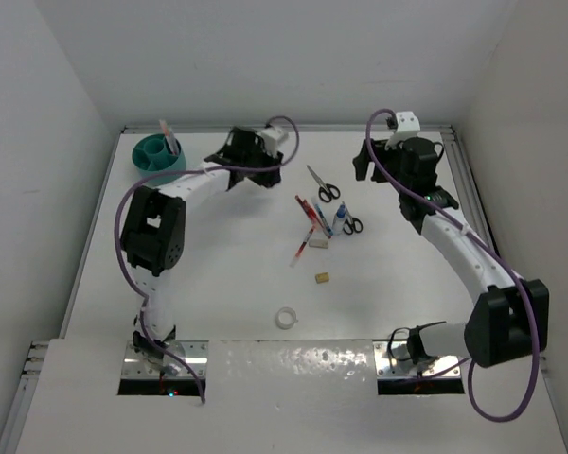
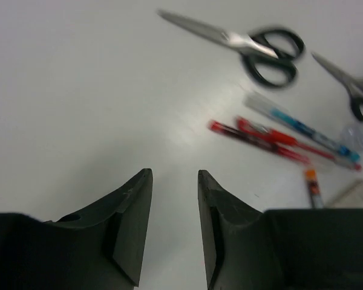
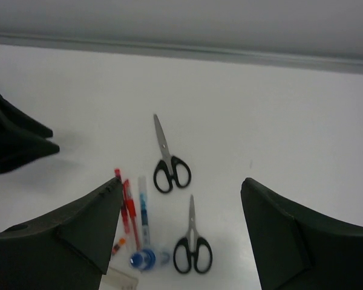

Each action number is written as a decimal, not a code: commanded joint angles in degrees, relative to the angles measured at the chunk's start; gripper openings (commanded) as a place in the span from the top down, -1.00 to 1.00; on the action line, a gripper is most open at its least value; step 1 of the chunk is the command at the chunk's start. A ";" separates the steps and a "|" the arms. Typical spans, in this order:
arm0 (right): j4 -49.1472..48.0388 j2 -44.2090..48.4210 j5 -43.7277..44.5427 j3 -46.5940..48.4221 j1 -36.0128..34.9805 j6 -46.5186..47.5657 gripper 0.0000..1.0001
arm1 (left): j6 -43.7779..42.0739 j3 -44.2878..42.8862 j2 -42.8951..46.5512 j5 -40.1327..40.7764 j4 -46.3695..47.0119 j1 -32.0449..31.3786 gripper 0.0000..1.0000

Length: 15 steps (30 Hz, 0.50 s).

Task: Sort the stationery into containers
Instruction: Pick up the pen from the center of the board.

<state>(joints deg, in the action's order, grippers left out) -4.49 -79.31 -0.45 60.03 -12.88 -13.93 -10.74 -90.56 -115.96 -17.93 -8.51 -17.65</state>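
White table (image 1: 218, 274), scattered stationery (image 1: 319, 243); left gripper (image 2: 174, 173) narrow (empty), right gripper (image 3: 183, 181) wide.

Bright even light, soft wrist-view blur

The left gripper (image 2: 174, 175) is showing matt black plastic fingers (image 2: 130, 205), smooth with a dull sheen. Ahead of its jaws, the table (image 2: 78, 90) is looking white, smooth and matt. Beyond the jaws to the right, scissors (image 2: 254, 45) are gleaming, with bare metal blades and glossy black plastic handles. Nearer the jaws, pens (image 2: 272, 138) are showing translucent red plastic. On the table, a glue bottle (image 3: 144, 258) is showing clear plastic and a glossy blue cap.
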 commanded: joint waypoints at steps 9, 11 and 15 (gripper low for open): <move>2.64 17.25 3.26 -15.55 0.67 -1.80 -0.54 | -7.41 13.28 7.41 1.32 -10.48 -17.05 0.25; 4.05 19.80 3.52 -16.52 0.67 -1.80 -0.54 | -12.52 17.68 10.57 1.23 -6.88 -18.47 0.25; 5.71 24.54 4.23 -19.33 0.58 -2.85 -0.54 | -36.93 30.32 18.29 -0.43 2.43 -19.00 0.29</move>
<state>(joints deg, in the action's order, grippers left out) 0.40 -57.74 2.48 41.54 -12.21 -15.40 -28.27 -65.28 -104.40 -17.08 -14.11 -36.67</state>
